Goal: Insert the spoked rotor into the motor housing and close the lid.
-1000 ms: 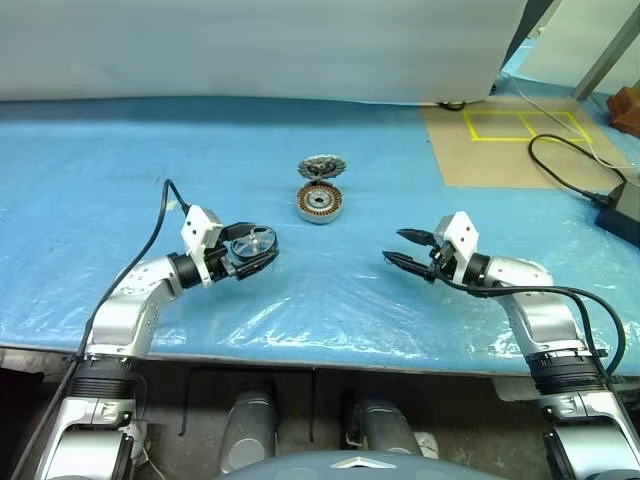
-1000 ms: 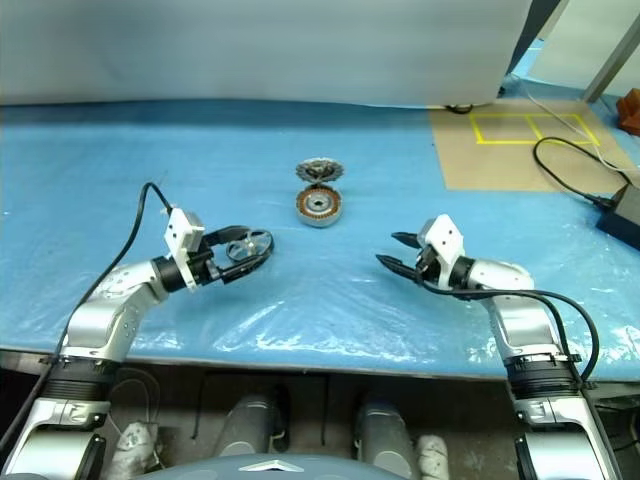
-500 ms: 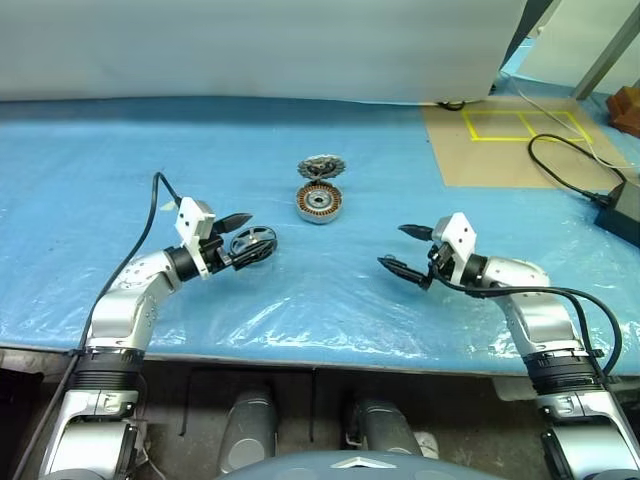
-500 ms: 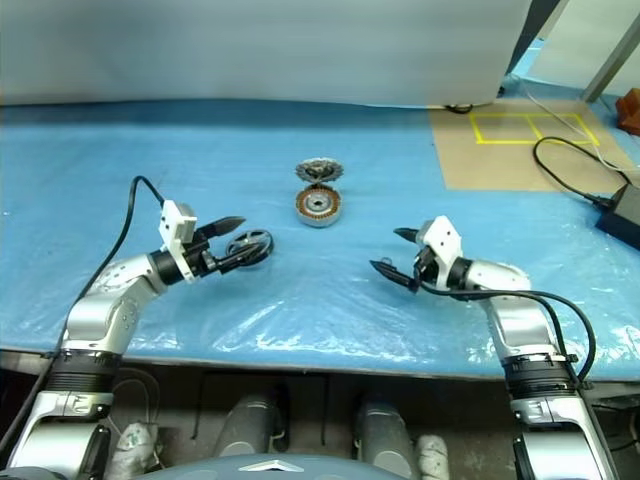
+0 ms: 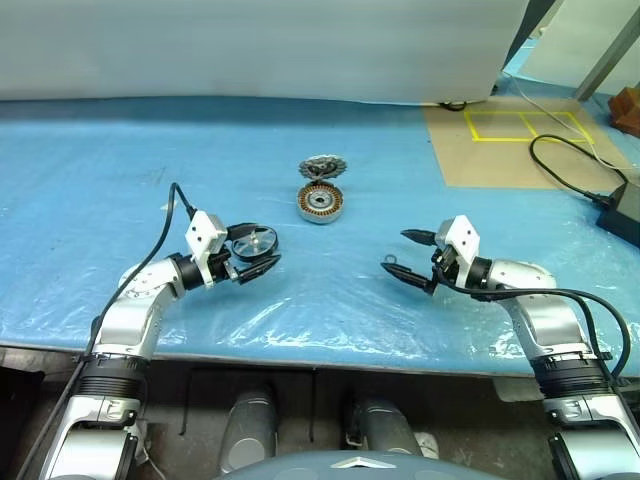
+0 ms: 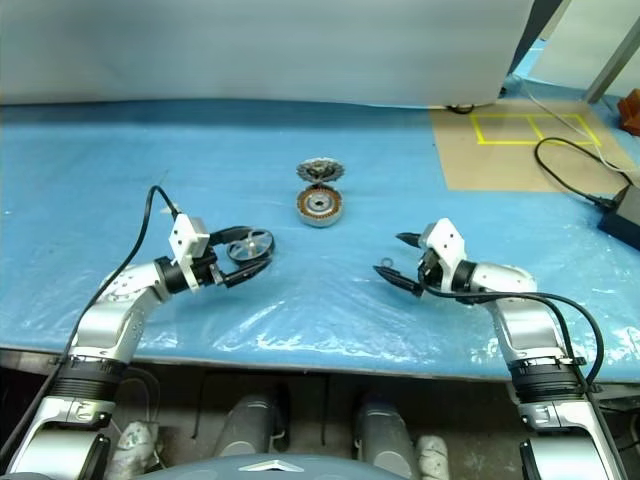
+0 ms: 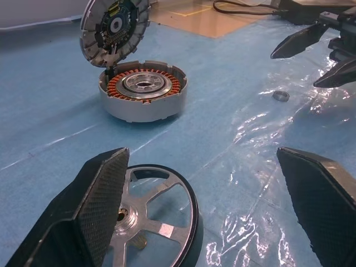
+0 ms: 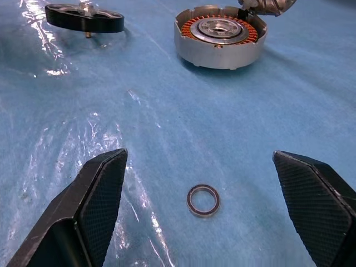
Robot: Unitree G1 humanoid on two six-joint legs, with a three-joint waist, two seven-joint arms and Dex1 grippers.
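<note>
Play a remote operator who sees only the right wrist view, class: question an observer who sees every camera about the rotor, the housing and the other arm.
Operator: The spoked rotor looks like a solid dark disc from here. Is it?
Observer: No. From above, in the left wrist view, it has open silver spokes inside a dark rim.
Operator: Is anything near it?
Observer: The left gripper stands open, with one finger on each side of it.
Operator: What pokes in behind the motor housing?
Observer: The lid, a toothed disc propped upright at the housing's far edge.
</note>
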